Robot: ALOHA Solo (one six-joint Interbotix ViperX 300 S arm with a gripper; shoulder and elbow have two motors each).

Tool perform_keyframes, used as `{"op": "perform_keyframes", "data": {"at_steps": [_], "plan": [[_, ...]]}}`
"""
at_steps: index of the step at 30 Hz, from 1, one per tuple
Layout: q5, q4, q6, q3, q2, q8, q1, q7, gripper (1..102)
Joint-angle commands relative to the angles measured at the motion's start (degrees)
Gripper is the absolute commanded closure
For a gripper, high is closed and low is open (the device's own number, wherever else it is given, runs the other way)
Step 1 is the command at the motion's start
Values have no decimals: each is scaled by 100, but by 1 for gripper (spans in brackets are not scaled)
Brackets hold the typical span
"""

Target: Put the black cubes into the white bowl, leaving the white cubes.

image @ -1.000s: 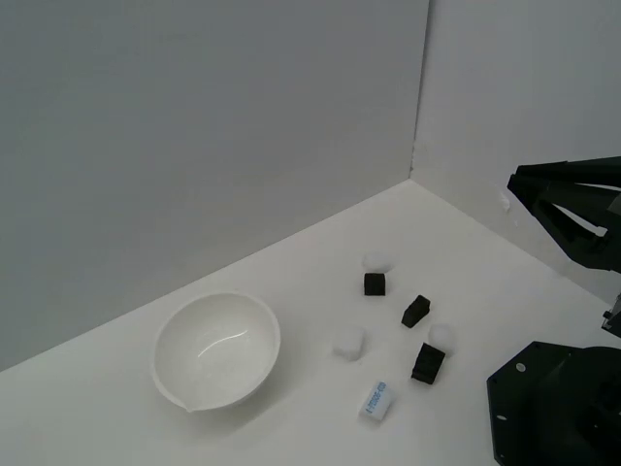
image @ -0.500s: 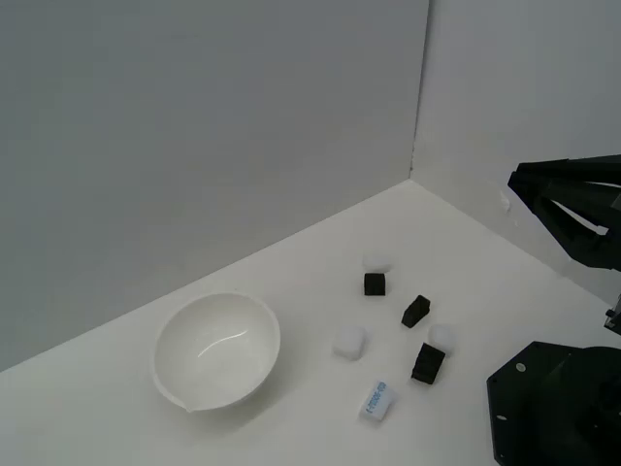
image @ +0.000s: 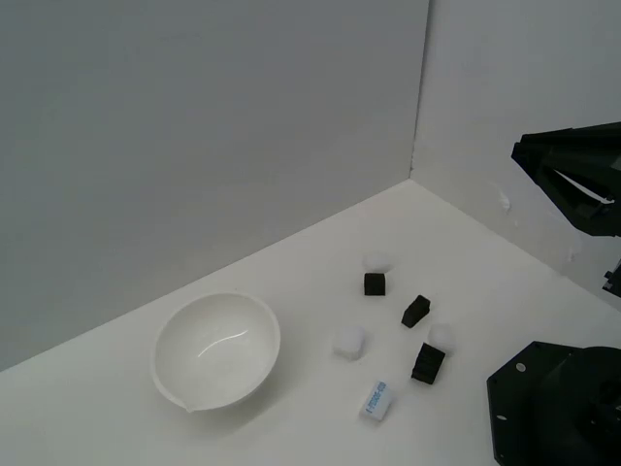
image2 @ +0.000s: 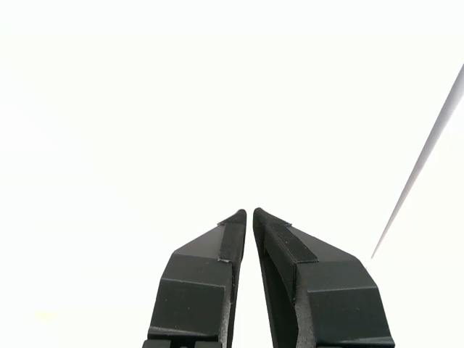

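I see the gripper (image2: pixel 250 212) with its fingertips together, nothing between them, aimed at blank white wall in the wrist view. In the exterior view the arm sits high at the exterior view's right edge, well apart from everything on the table (image: pixel 291 282).

Landmark: the white bowl (image: pixel 216 349). It stands upright on the table with its pouring lip on the side toward the camera, and I see nothing inside it.

All cubes lie on the table outside the bowl, on the bowl's side toward the exterior view's right:
- nearest white cube (image: pixel 348 342), near the bowl, on its own
- flat white block with blue print (image: pixel 375 400), a bit further out and closer to the camera than that cube
- first black cube (image: pixel 375 283), further from the bowl and toward the back wall, with a second white cube (image: pixel 376 261) just behind it, touching or nearly so, I can't tell which
- second black cube (image: pixel 415 311), tilted, further out again
- third black cube (image: pixel 427 363), furthest from the bowl, with the third white cube (image: pixel 441 337) just behind it

The black arm base (image: pixel 558 403) sits beyond the third black cube, at the corner of the exterior view.
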Motion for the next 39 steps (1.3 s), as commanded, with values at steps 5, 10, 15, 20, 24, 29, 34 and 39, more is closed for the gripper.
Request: {"op": "perform_keyframes", "data": {"at_steps": [5,10,15,20,24,29,34,39], "plan": [[-747,-747,44,-870,-853,-9,158,396,100],[-1002,-1002,26,-1318,-1310,-35,246,738,100],[-1213,-1213,26,-1784,-1758,-422,264,1204,100],[-1459,-1468,26,-2417,-2373,-519,264,1635,100],[-1688,-1705,18,-3023,-2979,-562,264,2145,100],[-1784,-1793,-9,-3630,-3595,-562,193,2672,100],[-1784,-1802,-105,-4043,-3999,-571,141,2830,100],[-1784,-1802,-141,-4386,-4333,-571,26,2936,99]]}}
